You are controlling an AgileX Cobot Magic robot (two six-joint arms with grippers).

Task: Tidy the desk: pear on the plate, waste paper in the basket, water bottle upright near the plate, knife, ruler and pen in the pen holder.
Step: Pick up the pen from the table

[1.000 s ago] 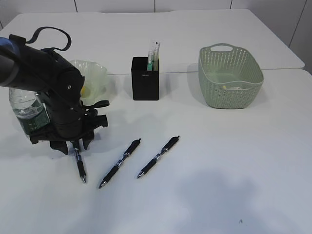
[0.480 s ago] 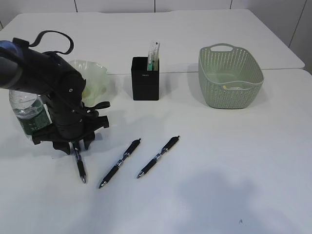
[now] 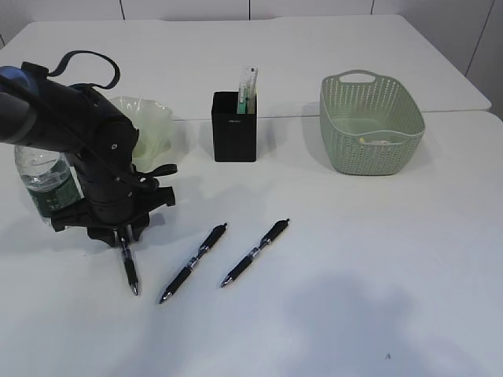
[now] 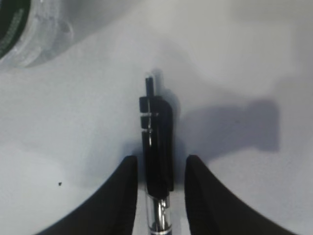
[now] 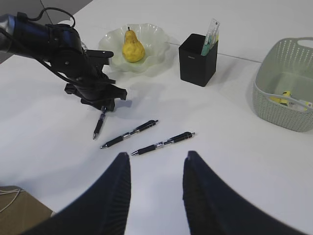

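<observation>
- The leftmost pen (image 3: 128,267) lies flat on the desk (image 3: 354,259), long axis near-far, tip toward the camera in the exterior view (clicker end under the arm).
- The left pincer (image 4: 156,169) straddles its clip end, fingers (image 4: 124,196) just beside the barrel, contact unclear.
- Water bottle (image 3: 43,184) stands behind; two more pens (image 3: 194,261) lie rightward.
- Right pincer (image 5: 155,181) hangs open, empty.
</observation>
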